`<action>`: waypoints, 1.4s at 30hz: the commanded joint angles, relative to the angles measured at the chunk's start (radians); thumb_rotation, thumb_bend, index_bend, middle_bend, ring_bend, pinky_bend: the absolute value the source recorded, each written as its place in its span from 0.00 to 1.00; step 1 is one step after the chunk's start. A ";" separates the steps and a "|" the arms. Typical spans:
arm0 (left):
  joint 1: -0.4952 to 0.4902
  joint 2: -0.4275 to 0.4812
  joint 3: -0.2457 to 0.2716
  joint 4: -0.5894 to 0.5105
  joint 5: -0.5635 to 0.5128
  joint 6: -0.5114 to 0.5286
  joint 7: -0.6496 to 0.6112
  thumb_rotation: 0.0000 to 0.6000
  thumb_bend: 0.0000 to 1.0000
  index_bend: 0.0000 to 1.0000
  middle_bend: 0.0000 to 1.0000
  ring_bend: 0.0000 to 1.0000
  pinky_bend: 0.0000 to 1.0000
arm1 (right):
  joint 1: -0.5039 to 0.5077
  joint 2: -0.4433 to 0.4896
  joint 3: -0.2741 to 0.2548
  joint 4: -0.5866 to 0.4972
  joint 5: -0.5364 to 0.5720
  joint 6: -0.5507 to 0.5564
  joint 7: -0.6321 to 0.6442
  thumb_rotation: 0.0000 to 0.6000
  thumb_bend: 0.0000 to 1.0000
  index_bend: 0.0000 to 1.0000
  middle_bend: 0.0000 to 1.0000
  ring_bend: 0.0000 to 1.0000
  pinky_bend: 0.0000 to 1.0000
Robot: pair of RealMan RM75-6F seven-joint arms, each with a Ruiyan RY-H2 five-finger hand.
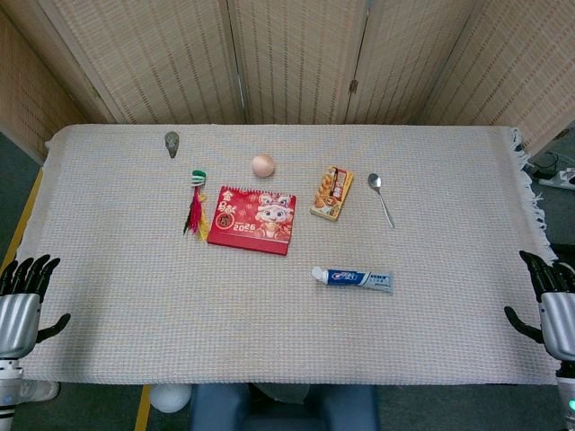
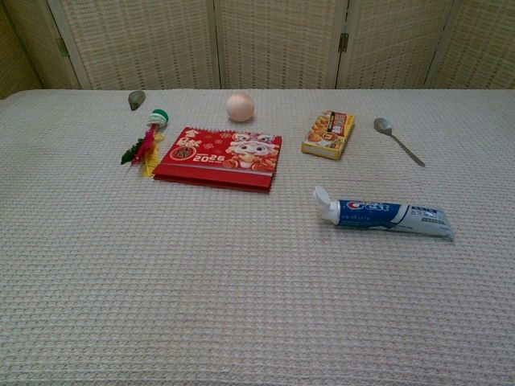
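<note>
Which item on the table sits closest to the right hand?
The toothpaste tube, the only item in the near right part of the table; the right hand is off that edge, touching nothing.

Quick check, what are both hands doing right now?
Left hand: open, fingers apart, holding nothing, at the table's left edge.
Right hand: open, fingers apart, holding nothing, at the right edge; the toothpaste tube is the nearest thing.
</note>
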 commanded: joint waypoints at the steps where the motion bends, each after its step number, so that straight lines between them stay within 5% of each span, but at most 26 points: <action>1: -0.002 -0.001 0.001 0.000 -0.005 -0.005 0.001 1.00 0.25 0.15 0.12 0.10 0.00 | 0.002 0.004 -0.001 -0.004 -0.002 -0.004 0.004 1.00 0.31 0.11 0.18 0.22 0.15; 15: -0.003 0.003 0.003 -0.001 0.003 0.001 -0.008 1.00 0.25 0.15 0.12 0.10 0.00 | 0.035 0.027 -0.006 -0.042 -0.026 -0.054 0.020 1.00 0.31 0.15 0.21 0.23 0.16; 25: 0.002 0.005 0.004 0.003 0.002 0.007 -0.025 1.00 0.25 0.15 0.12 0.10 0.00 | 0.136 -0.019 -0.007 -0.096 -0.050 -0.189 -0.043 1.00 0.31 0.18 0.23 0.23 0.18; 42: 0.016 0.007 0.008 0.024 0.007 0.024 -0.057 1.00 0.25 0.17 0.13 0.10 0.00 | 0.373 -0.201 0.069 -0.113 0.141 -0.487 -0.281 1.00 0.31 0.29 0.32 0.33 0.28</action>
